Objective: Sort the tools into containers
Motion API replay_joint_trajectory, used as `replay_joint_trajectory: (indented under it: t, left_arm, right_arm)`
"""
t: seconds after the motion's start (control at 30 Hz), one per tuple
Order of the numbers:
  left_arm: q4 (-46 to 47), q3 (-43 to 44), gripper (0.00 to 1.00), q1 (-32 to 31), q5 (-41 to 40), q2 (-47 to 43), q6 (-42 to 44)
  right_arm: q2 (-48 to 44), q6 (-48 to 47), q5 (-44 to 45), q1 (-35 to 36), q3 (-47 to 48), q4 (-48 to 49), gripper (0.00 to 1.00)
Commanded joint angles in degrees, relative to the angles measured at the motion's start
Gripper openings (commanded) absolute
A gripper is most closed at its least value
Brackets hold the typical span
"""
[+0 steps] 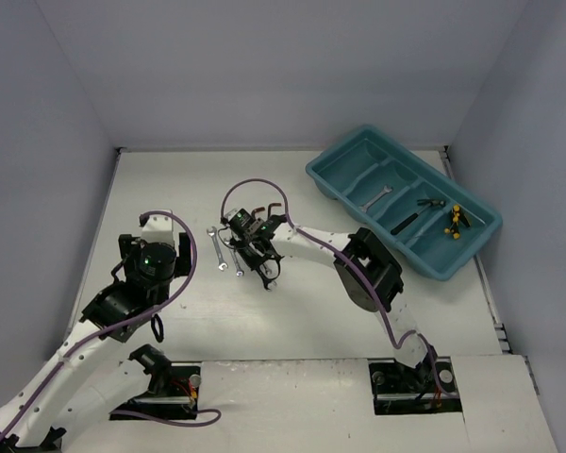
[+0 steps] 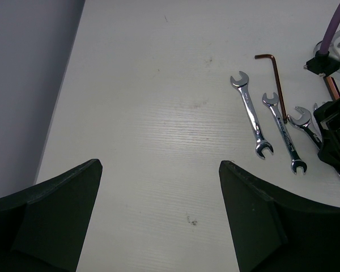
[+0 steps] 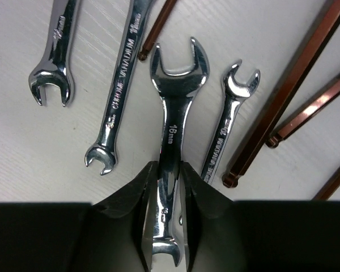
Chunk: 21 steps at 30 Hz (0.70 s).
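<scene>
I find few tools [image 1: 456, 222] in the two-o'clock tray [image 1: 325, 184]; wrenches [image 2: 251, 113], hex keys [image 3: 289, 90] lie outside. Right gripper [image 3: 169, 187] clamps one wrench [image 3: 175, 113]; left gripper [image 2: 160, 165] gapes wide.

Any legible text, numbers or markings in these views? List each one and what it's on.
"16mm": on the shank of the large wrench clamped in the right gripper.
"CHROME-VANADIUM": along the shank of the long wrench beside it.
Leftmost wrench and small wrench: both engraved, too blurred to read.
Top external and left wrist views: no readable text.
</scene>
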Motion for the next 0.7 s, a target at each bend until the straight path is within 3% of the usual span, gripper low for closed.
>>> replay_joint_trajectory:
  t: [0.0,0.07,0.17,0.37,0.67]
  left_arm:
    - [1.73,0.92,0.81,0.31,-2.12,0.44,-0.44]
    - [1.73,0.87,0.81,0.3,-2.18,0.6,-0.39]
    - [1.73,0.87,0.81,0.22,-2.42,0.59,-0.3]
    - [1.64,0.95,0.81,0.31,-2.5,0.76,-0.21]
    - [1.69,0.83,0.81,0.31,-2.33,0.69,-0.21]
  right_arm:
    - [0.01,1.33,4.08,1.0,-2.83,-11.17,0.12]
    - [0.26,1.49,4.36,1.18,-2.47,-14.03,0.03]
    - [-0.05,1.75,5.07,1.18,-2.62,-17.35,0.0]
    - [-3.16,1.57,3.98,1.18,-6.44,-22.0,0.0]
    - [-4.81,0.41,-0.14,1.18,-9.56,-23.95,0.11]
